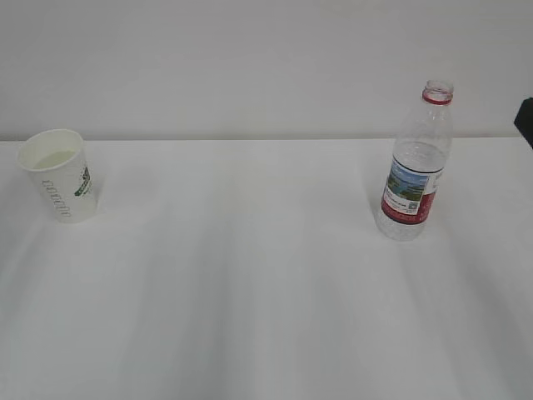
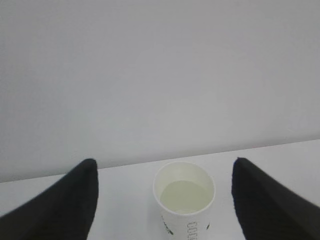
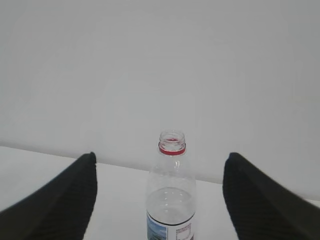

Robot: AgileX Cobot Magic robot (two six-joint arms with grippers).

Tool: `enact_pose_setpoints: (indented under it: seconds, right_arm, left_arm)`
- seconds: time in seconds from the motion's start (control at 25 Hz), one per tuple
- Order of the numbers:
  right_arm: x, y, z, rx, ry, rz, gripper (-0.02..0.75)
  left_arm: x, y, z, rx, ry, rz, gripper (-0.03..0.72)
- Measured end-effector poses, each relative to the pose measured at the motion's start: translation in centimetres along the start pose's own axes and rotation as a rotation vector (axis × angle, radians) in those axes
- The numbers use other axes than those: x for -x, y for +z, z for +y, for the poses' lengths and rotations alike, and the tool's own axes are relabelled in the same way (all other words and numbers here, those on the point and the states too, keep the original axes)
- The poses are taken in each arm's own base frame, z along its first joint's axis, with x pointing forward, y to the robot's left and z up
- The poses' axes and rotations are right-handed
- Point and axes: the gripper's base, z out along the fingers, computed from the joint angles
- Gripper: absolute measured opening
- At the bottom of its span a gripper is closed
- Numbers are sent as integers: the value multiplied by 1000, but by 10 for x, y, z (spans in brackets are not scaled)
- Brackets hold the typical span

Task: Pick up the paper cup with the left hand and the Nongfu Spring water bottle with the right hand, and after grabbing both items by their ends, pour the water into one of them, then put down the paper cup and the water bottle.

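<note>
Two upright items: paper cup (image 1: 58,173) at left, mouth up; Nongfu Spring water bottle (image 1: 415,167) at right, uncapped neck up. Left hand (image 2: 165,200) and right hand (image 3: 160,200) spread wide, gripping nothing.

Slanted exterior over table (image 1: 266,317); wrist views level, facing the wall (image 2: 160,75).
</note>
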Motion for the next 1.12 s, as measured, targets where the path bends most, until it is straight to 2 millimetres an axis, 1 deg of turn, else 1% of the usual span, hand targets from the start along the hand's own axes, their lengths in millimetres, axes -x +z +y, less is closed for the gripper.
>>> enact_pose_setpoints:
  seconds: [0.28,0.6,0.8,0.96,1.12]
  right_arm:
    - [9,-22,0,-2,-10,-6,589]
    - [11,-41,-1,-5,-11,21,588]
    - [12,-54,-1,-8,-11,35,588]
    - [13,-66,-1,-11,-12,35,588]
    - [11,-76,-1,-13,-11,56,589]
  left_arm:
    - [12,-33,2,32,7,0,604]
    - [16,-68,-3,13,16,19,599]
    - [12,-80,-4,10,9,69,591]
    - [14,-92,-3,15,-3,41,590]
    - [11,-102,-2,25,-7,67,591]
